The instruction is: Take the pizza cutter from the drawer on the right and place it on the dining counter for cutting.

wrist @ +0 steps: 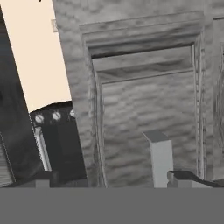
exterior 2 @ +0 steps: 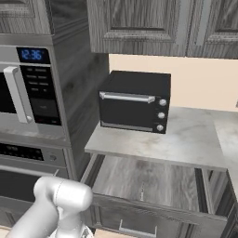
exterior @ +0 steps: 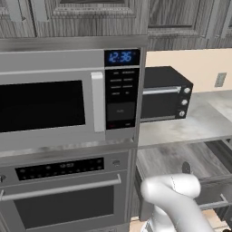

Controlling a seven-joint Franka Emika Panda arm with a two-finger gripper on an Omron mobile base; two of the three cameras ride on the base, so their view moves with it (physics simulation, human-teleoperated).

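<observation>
The drawer (exterior 2: 144,181) stands pulled out under the grey worktop, its grey inside showing and its front (exterior 2: 139,211) towards me. It also appears at the right of the left base view as drawer (exterior: 174,158). I can make out the pizza cutter in it. The dining counter is out of view. In the hand view my gripper (wrist: 113,177) is open, its two dark fingertips (wrist: 43,177) far apart with nothing between them. It faces a grey wood-grain cabinet door (wrist: 148,118) with a silver handle (wrist: 159,157).
A black toaster oven (exterior 2: 135,102) sits on the grey worktop (exterior 2: 186,139) above the drawer. A microwave (exterior: 50,104) and a wall oven (exterior: 63,199) fill the tall unit at the left. Upper cabinets (exterior 2: 139,23) hang overhead. My white arm (exterior: 174,195) rises beside the drawer.
</observation>
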